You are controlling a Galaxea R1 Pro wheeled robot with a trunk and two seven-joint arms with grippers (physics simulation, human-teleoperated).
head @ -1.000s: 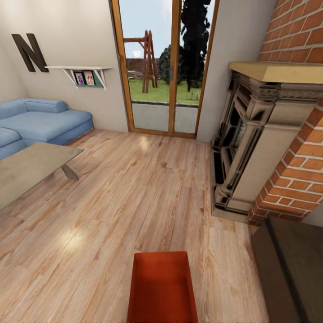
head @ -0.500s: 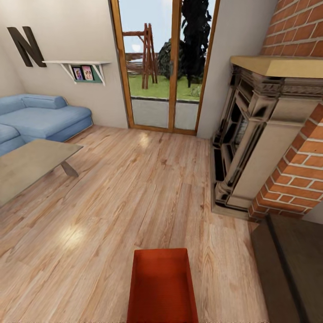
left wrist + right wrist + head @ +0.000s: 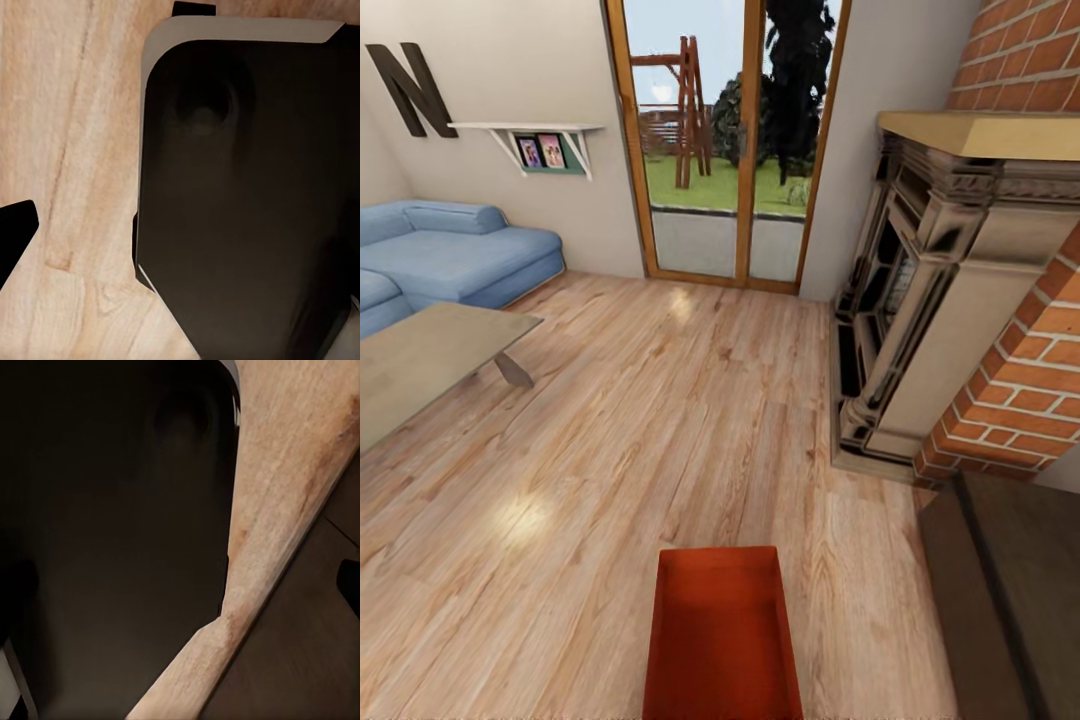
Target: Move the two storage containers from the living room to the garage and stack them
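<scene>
Item: my robot's body, as seen from the wrist cameras.
Left wrist view: I see a large matte black housing (image 3: 240,202) with rounded corners and a pale grey rim. Right wrist view: a matching black panel (image 3: 112,532), white edging at 1 o'clock.

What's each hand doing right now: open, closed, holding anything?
Left hand: cannot be told; its wrist camera looks at a dark body over the wood floor.
Right hand: cannot be told either.
</scene>
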